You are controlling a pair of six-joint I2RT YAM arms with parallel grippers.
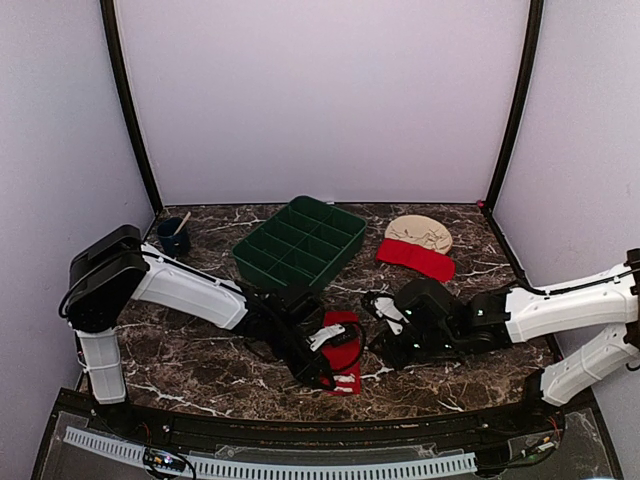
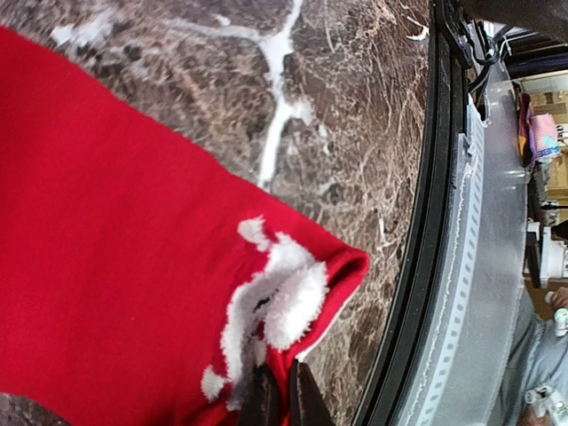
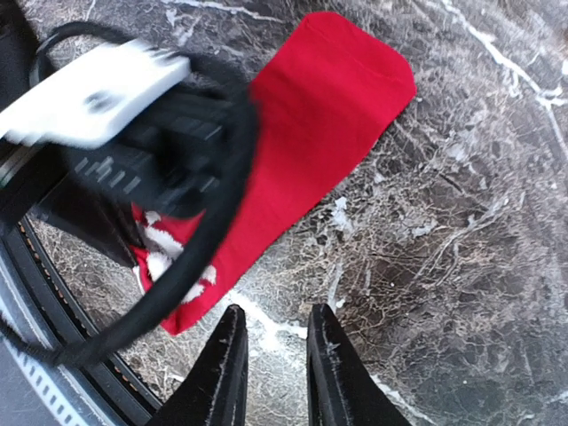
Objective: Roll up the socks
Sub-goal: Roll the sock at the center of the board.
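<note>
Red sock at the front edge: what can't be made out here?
- Top view: left arm covers the middle of the red sock; one layer or two, unclear.
- Left wrist: toe end cut off by the frame; left fingers hide the cuff edge.
- Right wrist: blurred left arm covers some cuff marks.

Sock (image 1: 348, 322) was bright red, plain, with a few fluffy white marks near cuff end. Table (image 1: 200, 350) showed dark brown marble pattern, white veins running through. Tray (image 1: 262, 270) was dark green. Cup (image 1: 170, 238) was dark blue. Round object was beige, second sock red. Left arm (image 1: 185, 290) and right arm (image 1: 560, 305) wore white shells, black joints. Right gripper (image 3: 275, 312) had black fingers. Walls were pale lilac, corner posts black.
</note>
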